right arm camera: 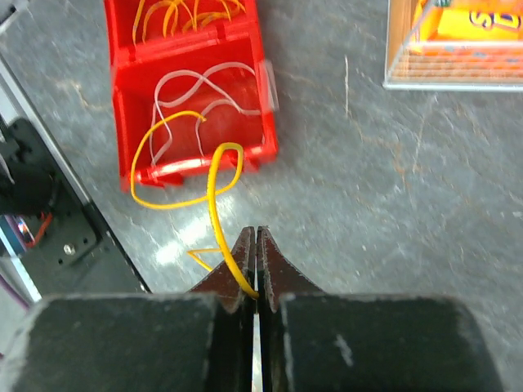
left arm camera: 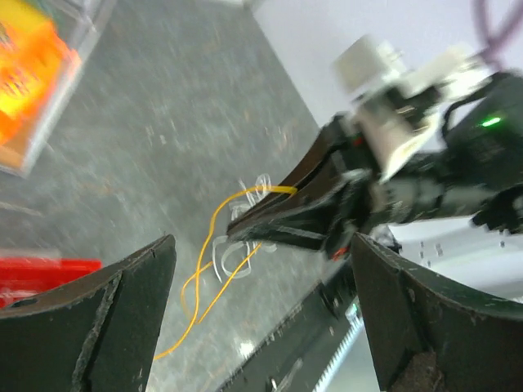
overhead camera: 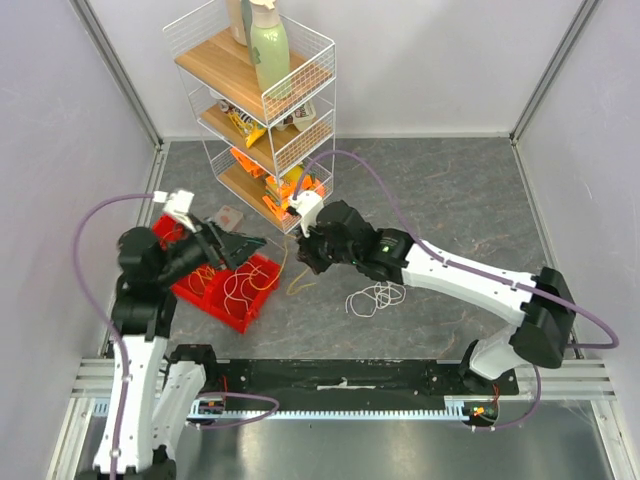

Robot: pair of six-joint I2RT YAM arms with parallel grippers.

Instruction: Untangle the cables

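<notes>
**Yellow cable pinched beside a red bin**

Seen from above: a grey table (overhead camera: pixel 450 200), with two white robot arms reaching in from the near edge.

Near the centre, the right gripper (overhead camera: pixel 303 262), jaws pressed together on a yellow cable (overhead camera: pixel 297 280), just beside the right edge of a red bin (overhead camera: pixel 225 295). From the right wrist view, pinched partway down the fingers of the right gripper (right arm camera: pixel 256 233). From there the yellow cable (right arm camera: pixel 214 188) climbing to the front wall of the red bin (right arm camera: pixel 204 163), curling over it, sweeping out to the left across the table and ending inside the nearest compartment. In that same compartment, a white cable (right arm camera: pixel 176 90) in loose bends. In the compartment behind, orange cables (right arm camera: pixel 180 12), only partly in view.

On the left, the left gripper (overhead camera: pixel 255 243), poised over the red bin, fingers spread wide with nothing held, pointing toward the right gripper. From the left wrist view, blurred: two dark fingers (left arm camera: pixel 122 310) low in the frame, and ahead of the gap between them the yellow cable (left arm camera: pixel 214 224) hanging from the other arm's closed fingers.

Apart from the bin, on the bare table below the right forearm, a small loose heap of white cables (overhead camera: pixel 375 297).

At the back, a white wire shelf (overhead camera: pixel 300 60), with a green bottle (overhead camera: pixel 268 50) on top and bright packets on the lower levels.
</notes>
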